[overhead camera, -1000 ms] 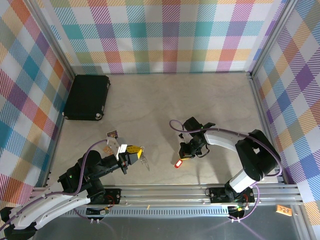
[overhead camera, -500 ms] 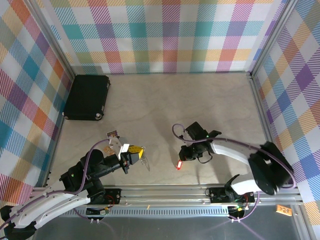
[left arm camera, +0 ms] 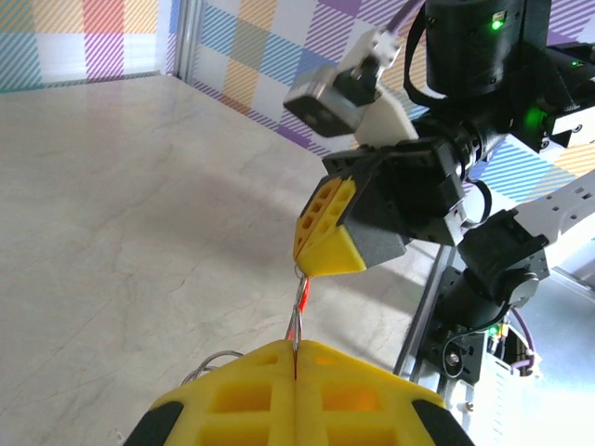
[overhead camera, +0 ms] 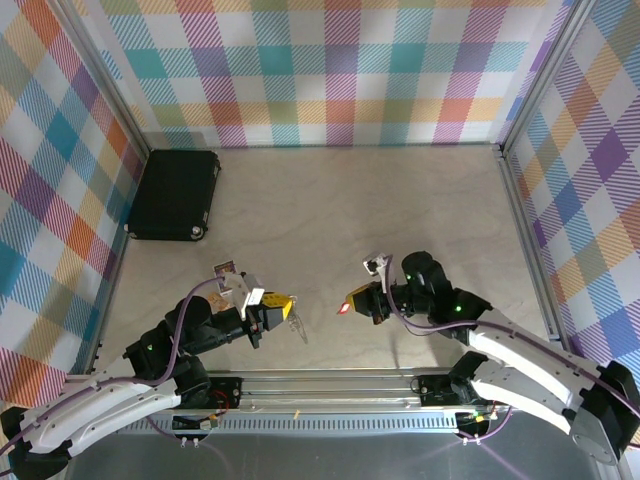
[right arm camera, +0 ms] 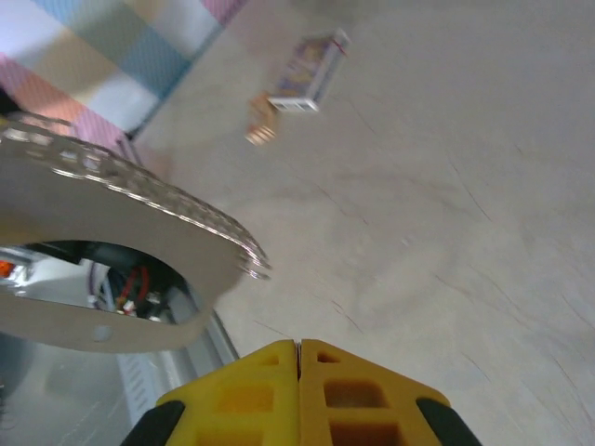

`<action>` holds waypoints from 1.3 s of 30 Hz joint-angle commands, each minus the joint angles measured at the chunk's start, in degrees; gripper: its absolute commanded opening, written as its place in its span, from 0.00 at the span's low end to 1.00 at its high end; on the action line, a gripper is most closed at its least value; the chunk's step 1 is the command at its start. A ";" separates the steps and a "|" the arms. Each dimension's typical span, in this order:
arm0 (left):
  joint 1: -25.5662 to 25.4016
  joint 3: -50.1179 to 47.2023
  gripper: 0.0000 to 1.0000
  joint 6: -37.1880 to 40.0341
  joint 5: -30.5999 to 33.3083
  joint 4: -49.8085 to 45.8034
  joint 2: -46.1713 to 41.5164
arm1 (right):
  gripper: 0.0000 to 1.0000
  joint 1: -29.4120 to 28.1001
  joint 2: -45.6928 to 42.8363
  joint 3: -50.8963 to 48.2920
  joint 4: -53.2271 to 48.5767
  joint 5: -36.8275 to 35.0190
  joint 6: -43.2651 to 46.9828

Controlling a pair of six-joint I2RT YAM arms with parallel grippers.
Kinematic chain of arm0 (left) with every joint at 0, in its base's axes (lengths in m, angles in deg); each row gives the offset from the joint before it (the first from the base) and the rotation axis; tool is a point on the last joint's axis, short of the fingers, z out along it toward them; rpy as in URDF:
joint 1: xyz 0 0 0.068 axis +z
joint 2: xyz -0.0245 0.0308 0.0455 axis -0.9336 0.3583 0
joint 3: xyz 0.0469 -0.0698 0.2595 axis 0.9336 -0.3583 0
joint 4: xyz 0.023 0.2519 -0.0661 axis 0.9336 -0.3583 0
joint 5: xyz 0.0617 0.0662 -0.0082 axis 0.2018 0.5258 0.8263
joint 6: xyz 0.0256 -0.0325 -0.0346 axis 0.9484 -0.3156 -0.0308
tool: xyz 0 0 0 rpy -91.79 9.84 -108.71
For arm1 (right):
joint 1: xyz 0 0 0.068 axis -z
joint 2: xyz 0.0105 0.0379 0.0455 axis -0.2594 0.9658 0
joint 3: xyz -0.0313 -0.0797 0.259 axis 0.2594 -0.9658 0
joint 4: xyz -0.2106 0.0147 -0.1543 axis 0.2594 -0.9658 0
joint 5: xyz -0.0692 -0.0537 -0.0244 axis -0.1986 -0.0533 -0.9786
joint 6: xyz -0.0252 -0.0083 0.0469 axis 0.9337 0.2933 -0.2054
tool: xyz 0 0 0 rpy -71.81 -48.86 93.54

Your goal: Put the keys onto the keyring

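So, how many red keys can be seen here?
1. The red key hangs from the shut right gripper, above the table, near the left gripper holding the keyring. Others may be hidden.

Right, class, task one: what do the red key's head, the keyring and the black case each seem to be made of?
Red key head: probably plastic, an even bright red without glint. Keyring: metal, thin silver-grey pieces catching light. Black case: matte black with rounded corners, maybe moulded plastic or fabric-covered; too far to tell.
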 commanded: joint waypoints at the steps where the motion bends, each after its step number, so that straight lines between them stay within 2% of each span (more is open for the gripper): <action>1: -0.29 2.47 0.00 0.93 -2.55 4.53 0.02 | 0.07 -0.42 -2.42 -0.24 6.40 6.24 2.49; 6: -0.29 2.65 0.00 0.80 -7.73 7.33 0.34 | 0.09 -1.54 -3.36 2.08 10.81 12.67 2.42; 13: -0.22 3.67 0.00 -0.03 -13.39 12.98 1.79 | 0.10 -7.95 -2.34 8.90 12.02 12.95 7.30; 23: -0.29 5.28 0.00 -0.56 -16.17 16.78 3.86 | 0.07 -13.96 -0.79 11.83 14.12 6.14 13.29; 34: -0.29 5.63 0.00 -1.45 -18.50 19.17 5.97 | 0.04 -15.86 -3.10 10.92 15.84 0.12 16.09; 39: -0.29 6.07 0.00 -1.43 -18.86 18.52 6.13 | 0.04 -16.05 -3.01 10.82 16.15 0.24 16.49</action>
